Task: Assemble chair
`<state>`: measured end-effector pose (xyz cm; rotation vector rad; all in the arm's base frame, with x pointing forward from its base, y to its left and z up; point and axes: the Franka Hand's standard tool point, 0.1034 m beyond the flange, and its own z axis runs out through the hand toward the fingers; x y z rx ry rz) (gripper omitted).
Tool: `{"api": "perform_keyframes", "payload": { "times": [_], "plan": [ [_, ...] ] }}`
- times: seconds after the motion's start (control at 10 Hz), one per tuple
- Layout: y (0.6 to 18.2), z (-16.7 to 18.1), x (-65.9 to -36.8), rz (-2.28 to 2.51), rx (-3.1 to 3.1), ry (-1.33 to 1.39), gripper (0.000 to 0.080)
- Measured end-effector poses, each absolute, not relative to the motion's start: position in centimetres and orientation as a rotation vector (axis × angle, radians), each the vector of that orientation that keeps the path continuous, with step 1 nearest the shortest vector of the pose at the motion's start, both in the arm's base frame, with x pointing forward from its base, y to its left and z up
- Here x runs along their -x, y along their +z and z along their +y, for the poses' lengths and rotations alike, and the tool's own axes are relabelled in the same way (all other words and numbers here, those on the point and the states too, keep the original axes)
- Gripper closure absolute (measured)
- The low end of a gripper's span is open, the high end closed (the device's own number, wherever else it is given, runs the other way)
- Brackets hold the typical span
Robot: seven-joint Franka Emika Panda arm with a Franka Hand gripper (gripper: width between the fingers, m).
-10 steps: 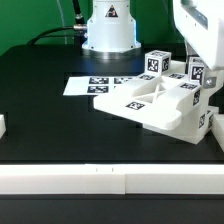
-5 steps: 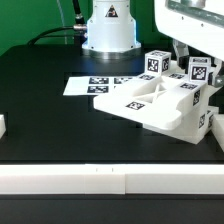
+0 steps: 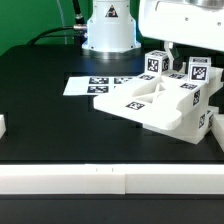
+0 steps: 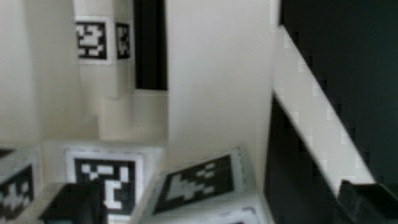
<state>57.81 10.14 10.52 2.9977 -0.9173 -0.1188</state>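
Chair parts clustered, long axis toward exterior view's right

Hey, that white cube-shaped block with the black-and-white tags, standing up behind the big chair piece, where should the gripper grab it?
Probably from above, jaws across two opposite side faces of the matte white tagged block. It stands upright with its top free, while the large white cross-braced chair piece crowds its lower front, so a low or frontal approach looks blocked.

You see the arm's glossy white base with a triangular warning sticker and a silvery metal ring beneath it. A bulky white wrist housing, edged in black, fills the upper corner on the exterior view's right. Dark cables run behind the base.
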Motion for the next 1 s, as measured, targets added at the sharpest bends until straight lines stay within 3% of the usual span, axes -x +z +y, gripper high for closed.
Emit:
{"api": "perform_keyframes", "payload": {
  "times": [0.4, 0.6, 0.7, 0.8, 1.0],
  "plan": [
    [10.58, 10.08, -57.82, -0.609, -3.084, -0.119, 0.0151],
    [10.52, 10.06, -57.8, -0.618, -3.081, -0.12, 0.0408],
    [10.54, 10.05, -57.83, -0.619, -3.082, -0.119, 0.0408],
    [10.54, 10.02, -57.83, -0.619, -3.081, -0.119, 0.0531],
    [10.55, 9.92, -57.85, -0.653, -3.075, -0.119, 0.0531]
  ]
}}
